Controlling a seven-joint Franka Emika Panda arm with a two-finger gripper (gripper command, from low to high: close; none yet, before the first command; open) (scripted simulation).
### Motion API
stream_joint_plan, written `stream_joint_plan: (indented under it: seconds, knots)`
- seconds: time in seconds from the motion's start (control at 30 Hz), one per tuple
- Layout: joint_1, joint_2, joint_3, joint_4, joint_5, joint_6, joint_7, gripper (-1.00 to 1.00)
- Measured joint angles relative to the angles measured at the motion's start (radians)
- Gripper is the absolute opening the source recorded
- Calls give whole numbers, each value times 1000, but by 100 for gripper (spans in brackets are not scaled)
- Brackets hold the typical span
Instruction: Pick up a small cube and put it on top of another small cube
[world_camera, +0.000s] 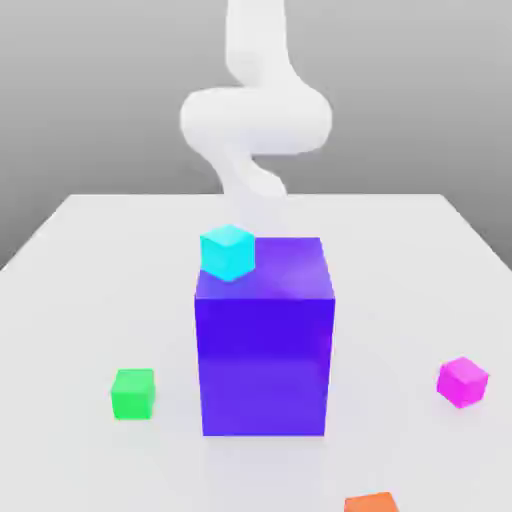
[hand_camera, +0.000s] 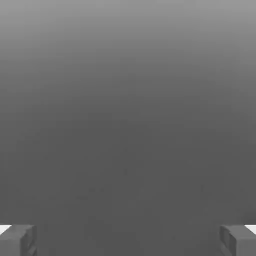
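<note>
Pale grey tabletop (world_camera: 90, 250) under a plain grey backdrop, white arm (world_camera: 255, 115) coiled behind. Big blue-purple block (world_camera: 265, 340) at centre, small cyan cube (world_camera: 227, 251) perched on its top corner toward the exterior view's left. Small magenta cube (world_camera: 462, 381) on the tabletop, well apart on the exterior view's right; green cube (world_camera: 133, 393) opposite; orange cube (world_camera: 372, 503) at the near edge. End effector (hand_camera: 128, 240) spread wide, fingertips (hand_camera: 17, 240) far apart, gripping nothing. No readable writing on anything.
</note>
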Motion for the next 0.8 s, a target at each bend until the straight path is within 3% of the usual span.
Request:
stream_joint_plan:
  seconds: [0.27, 0.47, 0.67, 0.8]
  knots:
    - [141, 293, 109, -106, 91, 150, 26, 0]
    - [224, 509, 223, -184, 94, 264, 91, 0]
    - [340, 733, 302, -264, -32, 381, 249, 0]
    - [428, 884, 262, -298, -186, 461, 395, 0]
